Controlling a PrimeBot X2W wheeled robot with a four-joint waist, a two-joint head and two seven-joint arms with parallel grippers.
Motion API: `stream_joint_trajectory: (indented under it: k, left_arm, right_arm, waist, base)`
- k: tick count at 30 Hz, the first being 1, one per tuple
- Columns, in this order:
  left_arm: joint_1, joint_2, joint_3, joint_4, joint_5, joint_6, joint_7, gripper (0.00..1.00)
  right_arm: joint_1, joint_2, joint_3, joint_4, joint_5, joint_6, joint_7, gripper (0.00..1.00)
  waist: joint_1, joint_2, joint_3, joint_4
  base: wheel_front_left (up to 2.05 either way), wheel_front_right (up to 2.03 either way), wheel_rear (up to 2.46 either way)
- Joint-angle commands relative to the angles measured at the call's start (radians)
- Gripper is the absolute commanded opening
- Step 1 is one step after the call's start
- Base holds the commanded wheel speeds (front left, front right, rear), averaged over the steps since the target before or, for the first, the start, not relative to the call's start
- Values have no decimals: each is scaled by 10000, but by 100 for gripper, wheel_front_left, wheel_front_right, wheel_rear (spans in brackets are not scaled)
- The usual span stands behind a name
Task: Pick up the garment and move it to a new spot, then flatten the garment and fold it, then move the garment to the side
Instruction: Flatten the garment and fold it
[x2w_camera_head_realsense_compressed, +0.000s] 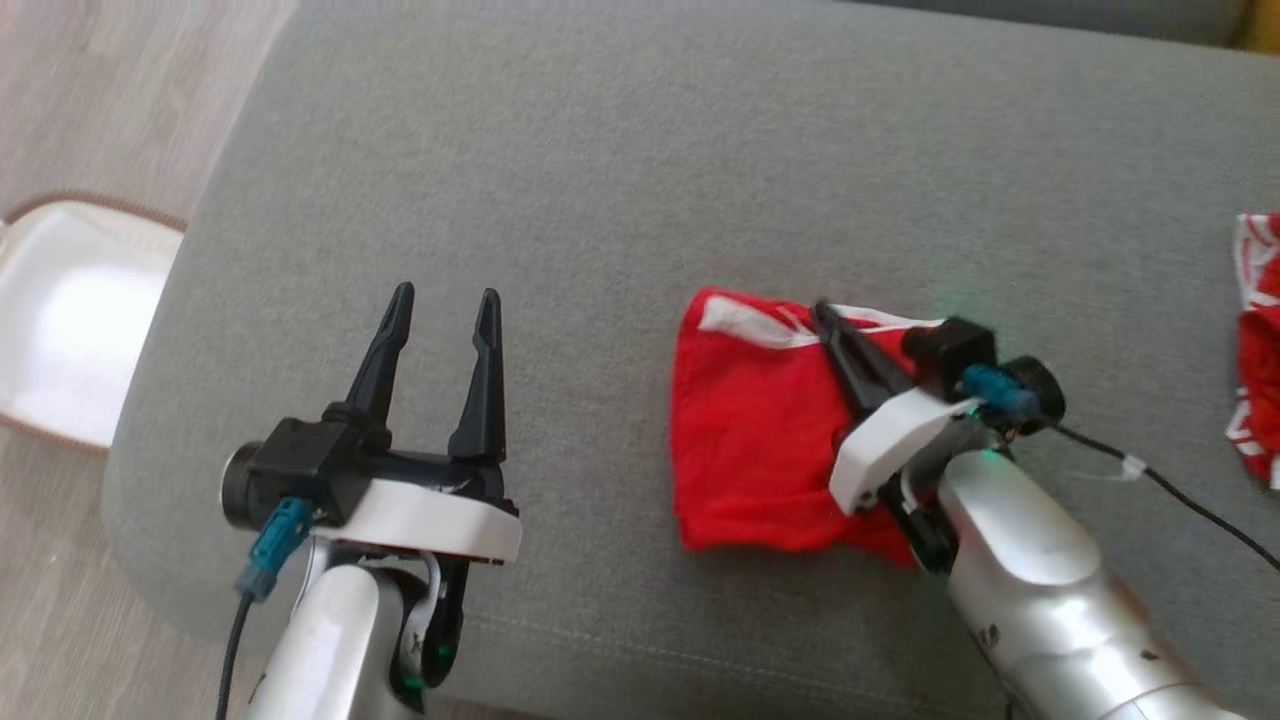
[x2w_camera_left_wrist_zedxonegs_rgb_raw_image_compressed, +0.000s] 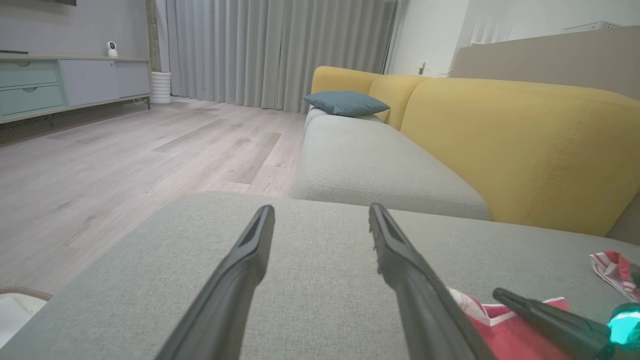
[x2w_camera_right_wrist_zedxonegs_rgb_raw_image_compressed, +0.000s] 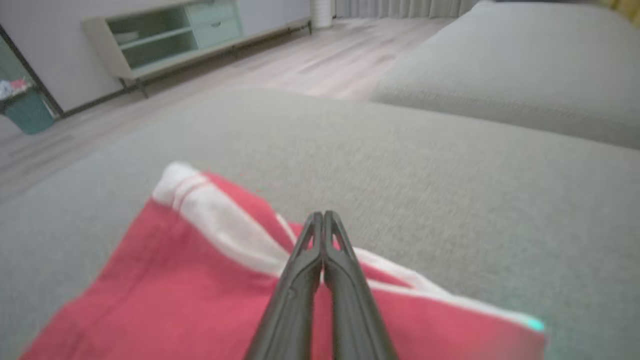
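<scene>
Plainly, the red garment (x2w_camera_head_realsense_compressed: 760, 420) lay in a rough folded square on the grey cushion (x2w_camera_head_realsense_compressed: 700, 150), towards its near edge and right of the middle in the head view, with a white band along its far edge. The right gripper (x2w_camera_head_realsense_compressed: 822, 312) was over that far edge, its two dark fingers pressed tight together. In the right wrist view the closed tips (x2w_camera_right_wrist_zedxonegs_rgb_raw_image_compressed: 324, 215) sat just above the white band of the garment (x2w_camera_right_wrist_zedxonegs_rgb_raw_image_compressed: 175, 280); whether they touched the cloth or had any of it pinched could not be told. The left gripper (x2w_camera_head_realsense_compressed: 444, 293) was well apart from the garment, off to its left above bare grey fabric, with its fingers spread wide and nothing between them. The left wrist view showed the same wide gap (x2w_camera_left_wrist_zedxonegs_rgb_raw_image_compressed: 321, 209), with a corner of the garment (x2w_camera_left_wrist_zedxonegs_rgb_raw_image_compressed: 505, 330) and the right gripper's fingers (x2w_camera_left_wrist_zedxonegs_rgb_raw_image_compressed: 500, 295) low on the right. A second red-and-white cloth (x2w_camera_head_realsense_compressed: 1255, 340) lay crumpled at the cushion's right edge, well clear of the first. Beyond the cushion stood a sofa with a yellow backrest (x2w_camera_left_wrist_zedxonegs_rgb_raw_image_compressed: 525, 145) and a blue pillow (x2w_camera_left_wrist_zedxonegs_rgb_raw_image_compressed: 347, 102). A pale container with a brown rim (x2w_camera_head_realsense_compressed: 70, 310) sat on the wooden floor (x2w_camera_head_realsense_compressed: 100, 100) just beside the cushion's left side.
</scene>
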Motion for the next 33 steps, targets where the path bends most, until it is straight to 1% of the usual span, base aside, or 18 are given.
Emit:
stream_joint_trajectory:
  k: [1, 8, 13, 14, 17, 18, 19, 20, 21, 28, 33]
  left_arm:
    - [-368, 52, 391, -294, 120, -20, -122, 100]
    - [-117, 52, 560, -321, 226, -89, -122, 100]
    - [105, 52, 677, -351, 264, -115, -122, 100]
    - [183, 52, 737, -369, 241, -104, -122, 100]
    - [302, 52, 804, -387, 194, -92, -122, 100]
    - [336, 52, 809, -381, 186, -94, -122, 100]
    - [367, 52, 813, -377, 177, -90, -122, 100]
    - [400, 52, 821, -373, 167, -81, -122, 100]
    - [437, 52, 834, -371, 159, -70, -122, 100]
    - [648, 52, 908, -358, 141, -24, -122, 100]
    - [810, 52, 903, -307, 235, 3, -122, 100]
  right_arm:
    - [20, 205, 0, -478, 109, 65, -62, 0]
    - [867, 142, -1388, -2526, 256, 65, -63, 0]
    - [1830, 132, -2354, -3680, 95, 65, -64, 0]
    - [2199, 145, -2709, -4039, 24, 65, -64, 0]
    - [2714, 171, -3056, -4444, -193, 65, -64, 0]
    - [2875, 180, -3215, -4572, -271, 65, -64, 3]
    - [3035, 190, -3393, -4690, -329, 65, -64, 39]
    - [3192, 199, -3584, -4817, -374, 65, -64, 88]
    - [3350, 207, -3742, -4930, -398, 65, -63, 100]
    - [4268, 220, -3903, -5595, -399, 65, -60, 100]
    - [4519, 222, -3788, -5869, -389, 65, -62, 100]
  waist:
    - [-1, 0, -191, -173]
    - [-1, 0, -900, -866]
    - [-1, 0, -1374, -1328]
    - [-1, 0, -1510, -1510]
    - [-1, 0, -1675, -1766]
    - [-1, 0, -1724, -1833]
    - [-1, 0, -1774, -1897]
    - [-1, 0, -1822, -1959]
    - [-1, 0, -1860, -2021]
    - [-1, 0, -1934, -2367]
    - [-1, 0, -1902, -2566]
  base:
    - [0, 0, 0]
    - [0, 0, 0]
    - [0, 0, 0]
    - [0, 0, 0]
    - [0, 0, 0]
    - [0, 0, 0]
    - [0, 0, 0]
    - [0, 0, 0]
    - [0, 0, 0]
    - [0, 0, 0]
    - [0, 0, 0]
